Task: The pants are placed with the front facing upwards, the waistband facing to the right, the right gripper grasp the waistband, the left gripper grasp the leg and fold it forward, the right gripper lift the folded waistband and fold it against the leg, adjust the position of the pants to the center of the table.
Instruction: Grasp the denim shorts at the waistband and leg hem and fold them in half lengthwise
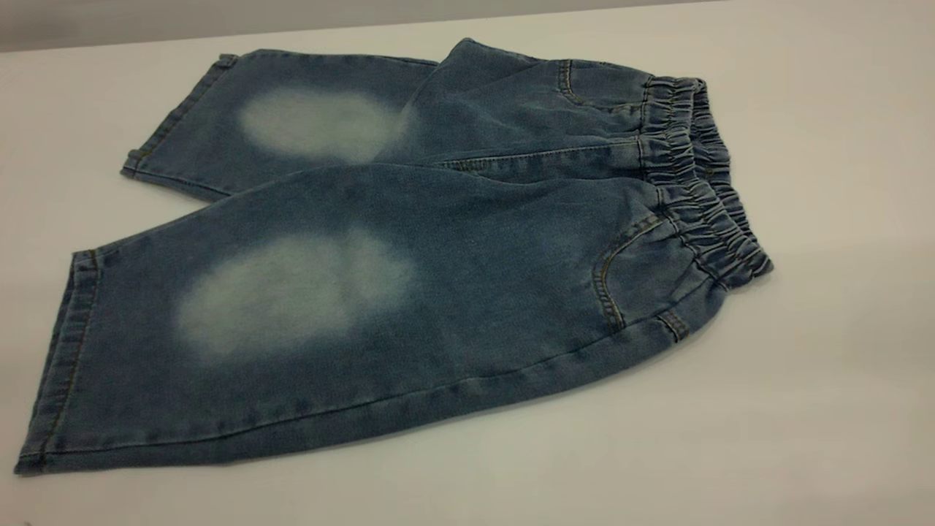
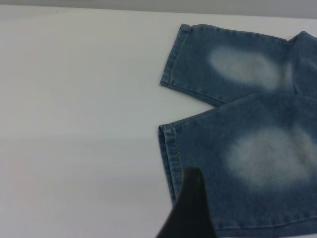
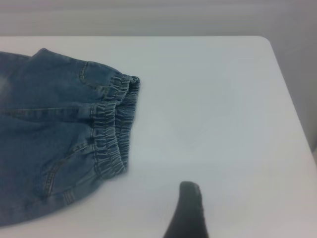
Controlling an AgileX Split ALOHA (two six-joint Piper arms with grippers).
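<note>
Pants (image 1: 409, 292) lie flat on the tabletop (image 1: 840, 380), front up, both faded ovals showing. In the exterior view they fill most of the frame: leg hems at the left edge, waistband (image 1: 701, 190) at centre right. Near leg runs across the lower half, far leg across the upper left. Legs are spread apart at the hems and overlap slightly near the crotch. No fold anywhere yet.

Neither arm appears in the exterior view. Left wrist view: one dark finger of the left claw (image 2: 190, 210) shows at the bottom centre, over the near leg's hem corner, seemingly above the cloth and not holding it. Only one finger is visible, so whether this claw is open or closed cannot be told. Right wrist view: one dark finger of the right claw (image 3: 188, 208) at the bottom centre, over bare tabletop, apart from the waistband, which sits at left centre. Its state cannot be told either.

Judgement: only the starting layout is done. All remains: waistband grasp, leg grasp, lengthwise fold forward, waistband folded onto the leg, centring. Pants look placed somewhat off-centre, though the table edges are mostly out of frame.
</note>
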